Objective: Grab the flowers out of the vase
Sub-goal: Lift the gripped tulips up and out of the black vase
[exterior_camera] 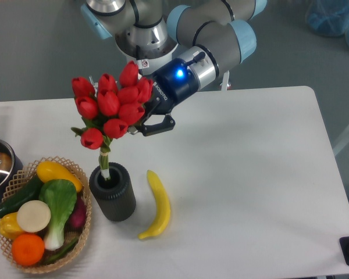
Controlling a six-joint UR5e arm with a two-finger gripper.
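- Most of the lift looks done: the gripper (144,121) is clenched on the flowers (111,108), gripping the bunch from its right side, just under the red heads. One dark finger shows below the blooms; the other is hidden behind them.
- Flowers hang high above the table (250,174), heads well clear of the vase (113,192), the bunch tilted a little to the left.
- Stems (104,163) run down as a thin pale bundle from the bunch, and their lower end reaches the mouth of the vase. I cannot tell for certain whether the tips are just inside the rim or just out of it; they look to be barely in.
- Vase stands upright on the table, not tipped or dragged along, which suggests the stems are sliding free and not catching.
- What is left, as I judge it: a little more upward travel so the stem tips clear the rim entirely. After that the flowers would count as picked up.
- Risk is small: the grip sits among the heads, so the bunch could slip or swing.
- Banana (156,204) lies on the table just right of the vase; the basket (23,174) of vegetables stands just left of it. Neither is in the way of a straight upward pull.
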